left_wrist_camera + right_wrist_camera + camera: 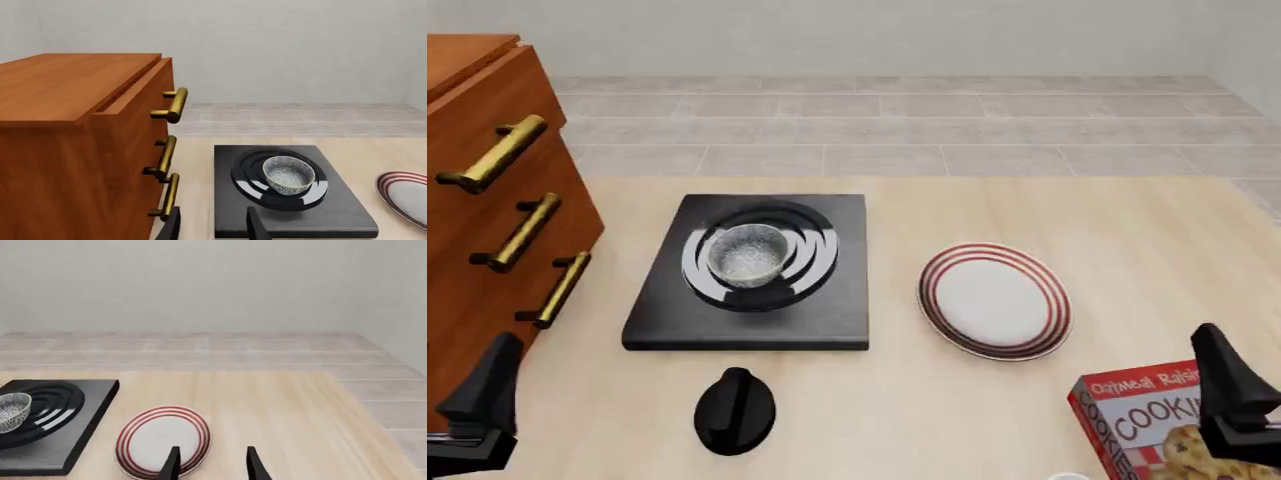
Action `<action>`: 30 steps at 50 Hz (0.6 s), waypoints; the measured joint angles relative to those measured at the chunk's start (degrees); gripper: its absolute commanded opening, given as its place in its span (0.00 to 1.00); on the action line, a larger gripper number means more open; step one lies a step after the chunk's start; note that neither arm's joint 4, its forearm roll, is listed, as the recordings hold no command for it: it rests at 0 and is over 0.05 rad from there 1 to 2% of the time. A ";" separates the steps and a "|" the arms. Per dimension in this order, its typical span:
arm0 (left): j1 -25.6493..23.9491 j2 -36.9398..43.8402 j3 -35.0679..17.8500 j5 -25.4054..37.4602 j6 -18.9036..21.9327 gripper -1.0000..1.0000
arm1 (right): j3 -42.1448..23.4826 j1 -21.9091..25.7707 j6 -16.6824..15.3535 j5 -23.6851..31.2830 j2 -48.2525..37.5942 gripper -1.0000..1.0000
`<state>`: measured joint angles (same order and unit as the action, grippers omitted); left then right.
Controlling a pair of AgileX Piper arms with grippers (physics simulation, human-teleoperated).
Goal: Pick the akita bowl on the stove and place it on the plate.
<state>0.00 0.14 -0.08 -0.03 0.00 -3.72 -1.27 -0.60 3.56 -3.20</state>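
The akita bowl (749, 254) sits upright on the burner rings of the black stove (827, 310), speckled grey-white inside; the left wrist view shows the bowl (289, 174) on the stove (333, 215), and the right wrist view catches the bowl (12, 411) at its edge. To the stove's right lies the red-ringed plate (994, 300), with nothing on it, also in the plate (163, 437) view. My left gripper (213, 225) is open, well short of the stove at the table's near left (481, 405). My right gripper (212, 464) is open at the table's near right, by the cookie box.
A wooden drawer cabinet (494, 200) with brass handles (527, 230) stands left of the stove. A black oval knob (735, 411) lies in front of the stove. A cookie box (1148, 420) lies at the near right, beside my right gripper.
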 measured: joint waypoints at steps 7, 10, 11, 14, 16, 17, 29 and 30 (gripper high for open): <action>0.00 0.14 -0.08 -0.03 0.00 1.00 | -0.81 1.05 1.16 0.38 1.55 1.00; 0.00 0.18 -0.10 -0.04 0.00 1.00 | -1.51 1.51 0.94 0.93 1.95 1.00; 0.00 0.19 -0.11 -0.04 0.00 1.00 | -1.75 1.69 0.72 1.09 2.06 1.00; 0.00 0.21 -0.12 -0.05 0.00 1.00 | -2.46 2.21 -0.09 1.70 2.31 1.00; 0.00 0.23 -0.13 -0.05 0.00 1.00 | -3.06 2.66 -0.49 2.21 2.41 1.00; 0.00 0.23 -0.14 -0.05 0.00 1.00 | -3.40 2.90 -0.67 2.48 2.44 1.00; 0.00 0.27 -0.16 -0.06 0.00 1.00 | -9.76 6.45 0.03 5.56 0.46 1.00; 0.00 0.27 -0.16 -0.06 0.00 1.00 | -10.31 6.78 0.21 5.67 0.02 1.00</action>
<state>0.00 0.40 -0.24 -0.09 0.00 -14.03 5.51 -0.39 9.23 -3.18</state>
